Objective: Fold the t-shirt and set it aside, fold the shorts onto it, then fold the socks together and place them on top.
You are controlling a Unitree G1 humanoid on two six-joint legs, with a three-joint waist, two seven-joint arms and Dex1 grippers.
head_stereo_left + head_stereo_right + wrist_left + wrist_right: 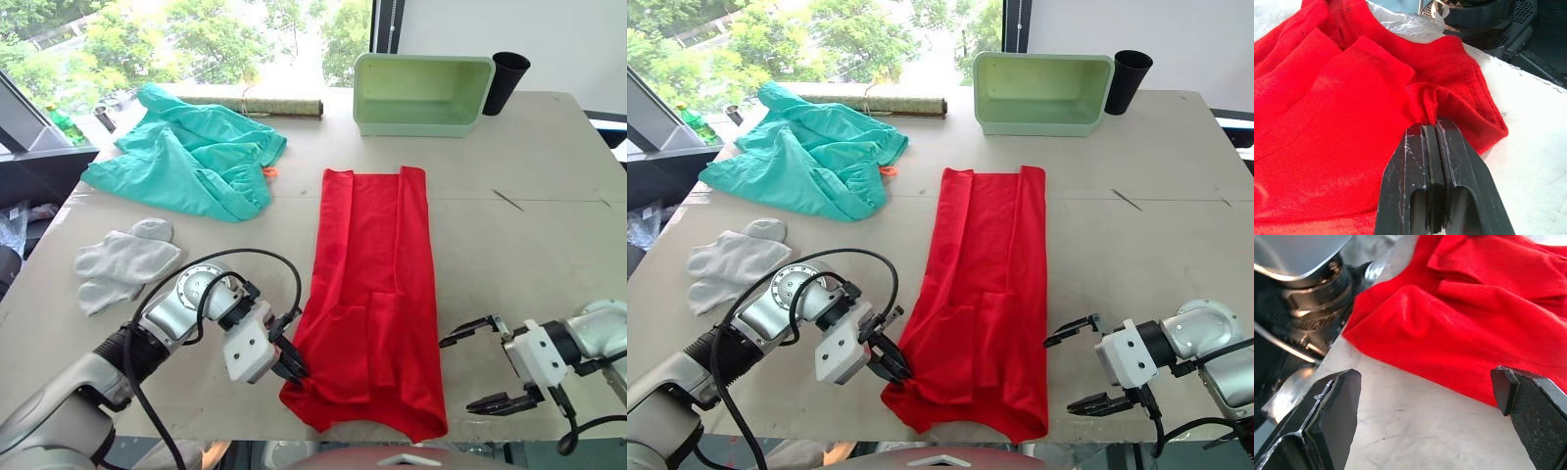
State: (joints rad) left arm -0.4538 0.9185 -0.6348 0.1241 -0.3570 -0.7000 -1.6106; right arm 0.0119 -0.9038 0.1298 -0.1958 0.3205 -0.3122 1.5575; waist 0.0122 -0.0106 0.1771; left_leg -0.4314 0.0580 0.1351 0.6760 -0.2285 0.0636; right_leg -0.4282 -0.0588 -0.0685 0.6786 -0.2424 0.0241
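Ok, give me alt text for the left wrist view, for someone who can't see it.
The left gripper is shut on a bunched fold at the edge of the red t-shirt, which lies on the pale table.

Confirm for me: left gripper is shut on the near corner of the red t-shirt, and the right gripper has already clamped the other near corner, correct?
Not quite. The left gripper is shut on the t-shirt, but the right gripper is open, just beside the shirt's near edge, holding nothing. The right wrist view shows its fingers spread wide with bare table between them.
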